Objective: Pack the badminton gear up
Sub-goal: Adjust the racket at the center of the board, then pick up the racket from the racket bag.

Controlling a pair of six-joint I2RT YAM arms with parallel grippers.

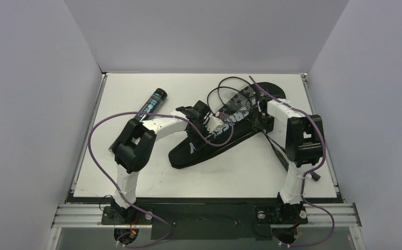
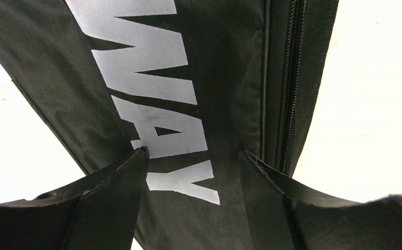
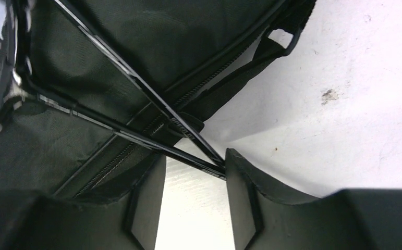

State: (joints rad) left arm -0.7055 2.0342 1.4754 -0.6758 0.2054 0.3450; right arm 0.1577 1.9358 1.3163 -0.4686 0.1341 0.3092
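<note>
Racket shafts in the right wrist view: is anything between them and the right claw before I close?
Nothing visible is in the way. The two racket shafts cross over the zip edge of the bag and run right into the mouth of the open right claw. Only the table shows behind them there.

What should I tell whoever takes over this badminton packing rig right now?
Left gripper: open, fingers over the bag's lettering, holding nothing.
Right gripper: open, fingers either side of the two rackets' crossed shafts, not clamped.
Rackets lie across the bag; tube lies on the table, apart, far left.
Done: nothing packed. Left: rackets and tube into the bag, then zip it.
</note>
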